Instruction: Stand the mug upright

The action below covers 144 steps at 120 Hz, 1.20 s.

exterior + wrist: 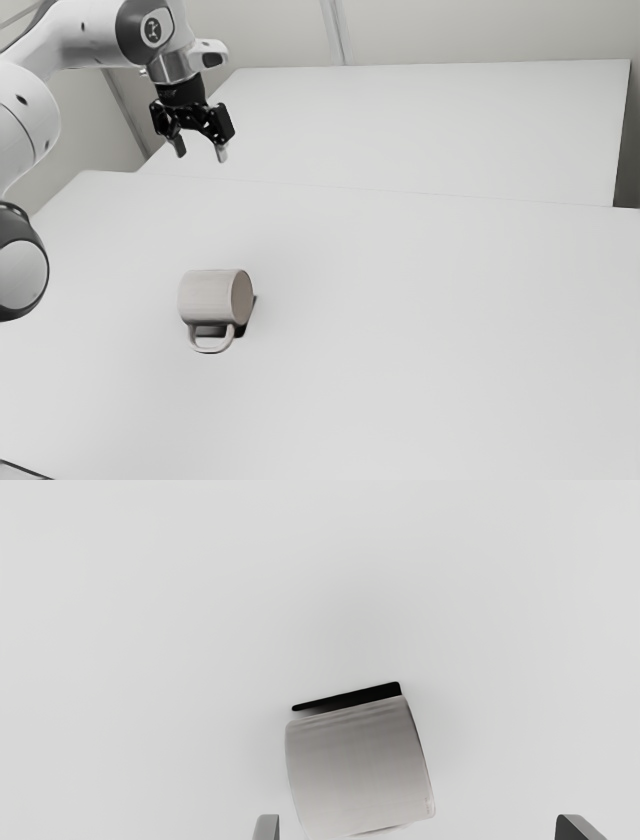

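A beige ceramic-look mug (205,293) lies on its side on a white tabletop (430,330), toward the exterior view's left, mouth facing that view's right, handle (212,348) on the near side. The black two-finger gripper (200,154) hangs above, apart from it, jaws wide.

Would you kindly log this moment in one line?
mug: lying on its side | fingers: open, above the mug | upright: not yet
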Each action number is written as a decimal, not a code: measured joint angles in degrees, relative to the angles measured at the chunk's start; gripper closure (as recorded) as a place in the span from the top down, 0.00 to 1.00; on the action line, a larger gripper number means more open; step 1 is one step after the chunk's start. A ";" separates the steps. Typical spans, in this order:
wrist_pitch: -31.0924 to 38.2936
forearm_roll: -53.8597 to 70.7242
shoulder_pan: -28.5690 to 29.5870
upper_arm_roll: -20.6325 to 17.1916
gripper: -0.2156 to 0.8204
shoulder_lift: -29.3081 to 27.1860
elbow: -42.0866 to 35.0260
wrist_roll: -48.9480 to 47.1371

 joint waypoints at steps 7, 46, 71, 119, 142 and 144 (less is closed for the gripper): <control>-0.02 -0.09 -0.07 0.23 0.79 0.05 -0.07 0.23; 3.34 -8.91 4.11 4.37 0.79 -7.97 -15.91 2.23; 7.44 -21.89 7.53 11.30 0.79 -10.71 -27.99 8.67; 9.57 -40.95 13.43 13.93 0.79 -6.72 -38.81 24.05; 9.31 -46.96 14.99 13.96 0.79 -4.54 -40.97 30.88; 9.27 -47.53 15.02 13.96 0.79 -4.36 -41.01 31.46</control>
